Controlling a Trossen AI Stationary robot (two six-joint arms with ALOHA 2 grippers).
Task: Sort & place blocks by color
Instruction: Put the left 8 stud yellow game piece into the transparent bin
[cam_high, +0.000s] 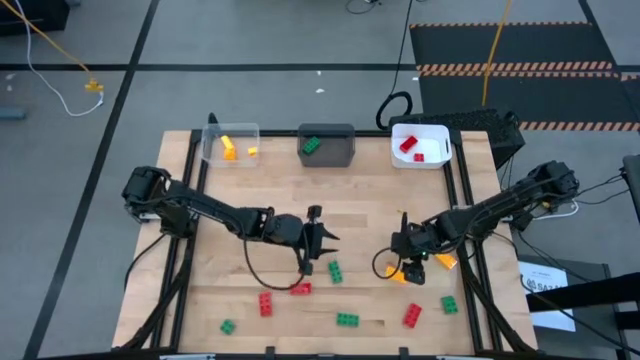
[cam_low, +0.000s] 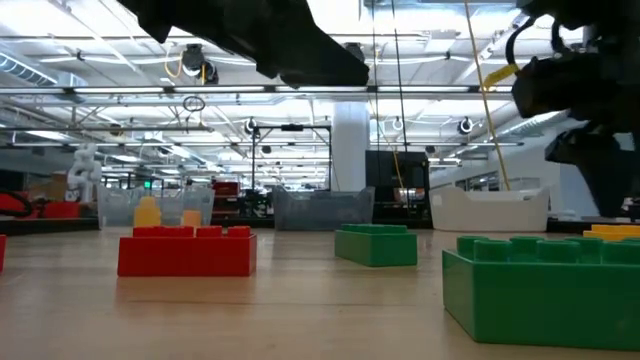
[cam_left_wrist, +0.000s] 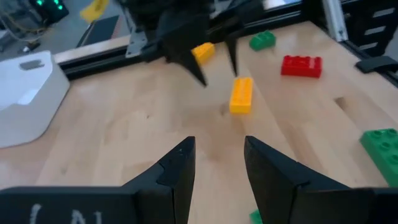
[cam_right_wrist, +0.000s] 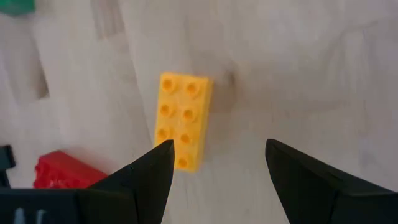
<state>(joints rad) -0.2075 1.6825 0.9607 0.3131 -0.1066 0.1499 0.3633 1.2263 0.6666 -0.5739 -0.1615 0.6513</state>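
Reaching in from the left side of the counter (cam_high: 370, 215), the left end effector (cam_high: 318, 242) hangs mid-counter with its fingers spread and nothing between them. A red block (cam_high: 300, 288) and a green block (cam_high: 335, 269) lie just past its tips, toward the counter's front edge, and more red and green blocks are scattered farther that way. Behind it, along the far edge, stand a clear bin (cam_high: 213, 147) with yellow pieces, a dark grey bin (cam_high: 340, 150) with a green one, and a white bin (cam_high: 433, 130) with red ones.

Farther right, the right end effector (cam_right_wrist: 217, 163) is also spread and empty, and its wrist view shows a yellow block (cam_right_wrist: 181, 119) lying flat, studs up, just ahead of the fingers and nearer one finger than the other. This looks like the step in hand: picking up that yellow block for the clear bin. To do it well, the end effector should shift sideways until the block sits centred in the gap, line the fingers up with the block's long sides, come down to the counter, then close across the narrow width. A second orange block (cam_high: 446, 261) lies close by, so the fingers should stay clear of it.
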